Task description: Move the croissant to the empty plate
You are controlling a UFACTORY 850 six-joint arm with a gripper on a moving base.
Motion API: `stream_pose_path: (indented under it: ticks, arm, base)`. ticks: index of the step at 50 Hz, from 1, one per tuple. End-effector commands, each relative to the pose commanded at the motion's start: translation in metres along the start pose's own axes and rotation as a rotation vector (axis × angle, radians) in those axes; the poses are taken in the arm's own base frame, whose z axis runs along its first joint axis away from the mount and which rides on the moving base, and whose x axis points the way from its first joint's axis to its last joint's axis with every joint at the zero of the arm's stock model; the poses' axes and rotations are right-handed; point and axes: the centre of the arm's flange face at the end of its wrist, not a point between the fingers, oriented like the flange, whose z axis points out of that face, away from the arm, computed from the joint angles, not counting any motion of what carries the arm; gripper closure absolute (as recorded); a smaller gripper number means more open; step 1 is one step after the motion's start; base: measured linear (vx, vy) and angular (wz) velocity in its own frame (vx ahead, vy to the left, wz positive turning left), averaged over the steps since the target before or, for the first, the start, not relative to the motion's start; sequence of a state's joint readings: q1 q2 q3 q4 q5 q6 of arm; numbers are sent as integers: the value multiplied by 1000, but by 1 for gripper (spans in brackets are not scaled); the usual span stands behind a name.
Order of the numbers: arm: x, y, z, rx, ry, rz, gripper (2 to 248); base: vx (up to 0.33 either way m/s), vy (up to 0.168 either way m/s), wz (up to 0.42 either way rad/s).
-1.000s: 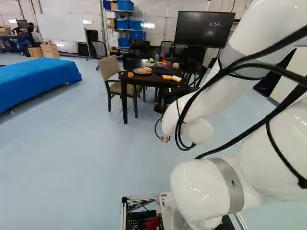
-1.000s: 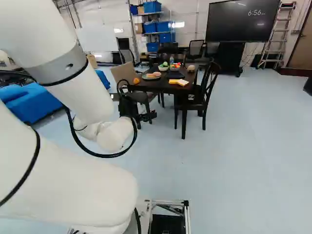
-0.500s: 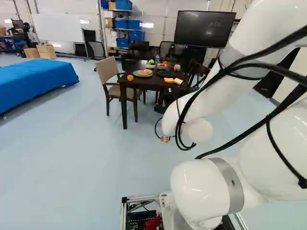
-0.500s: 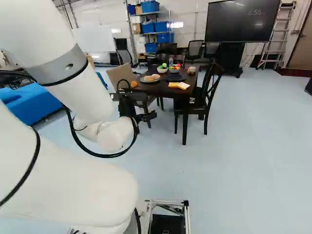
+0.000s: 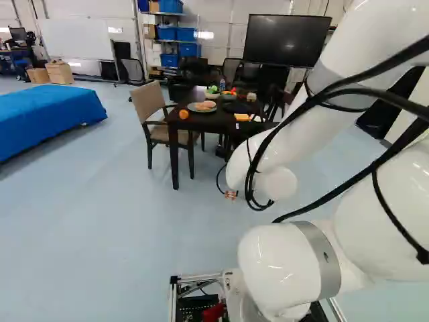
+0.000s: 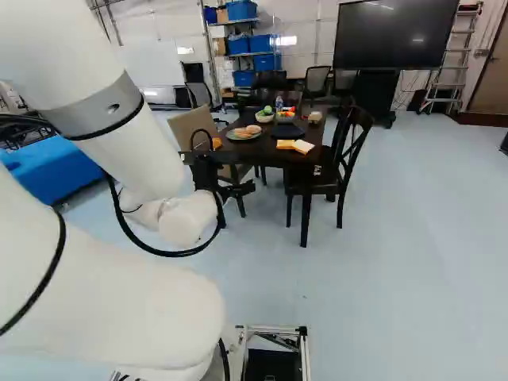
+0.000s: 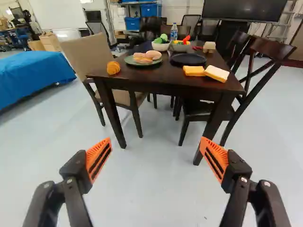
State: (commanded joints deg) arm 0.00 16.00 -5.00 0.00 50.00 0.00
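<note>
The pincer (image 6: 216, 173) is released, its fingers spread wide. The croissant (image 7: 113, 68) lies on the counter (image 7: 156, 78), near its corner by the tan armchair (image 7: 86, 54); the black plate (image 7: 188, 59) sits behind the bread slices (image 7: 216, 73).

Shows glossy white casing on the arm (image 5: 281, 265), with fat, rounded links and smooth grey collars (image 6: 99, 111) bearing small dark round marks. Carries thick black cables (image 5: 348, 91) along the outside. Ends in a black gripper (image 6: 213, 171) with ribbed orange pads (image 7: 98, 160), dark slots and pale round screws (image 7: 69, 180). Includes a tiny coppery piece (image 5: 231, 194) near the wrist, perhaps a connector. Has silvery rails (image 5: 198, 278) down at the base.
</note>
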Motion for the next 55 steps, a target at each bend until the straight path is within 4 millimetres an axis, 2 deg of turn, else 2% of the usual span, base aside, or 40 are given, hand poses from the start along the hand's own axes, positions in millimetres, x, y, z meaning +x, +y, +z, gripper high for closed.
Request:
stream_pose_path:
  ticks: [18,45,55]
  arm:
    - [0,0,0,0,0,0,3]
    - [0,0,0,0,0,0,3]
    - [0,0,0,0,0,0,3]
  base:
    - [202,63,-41]
    - [194,21,-245]
    - [196,91,-80]
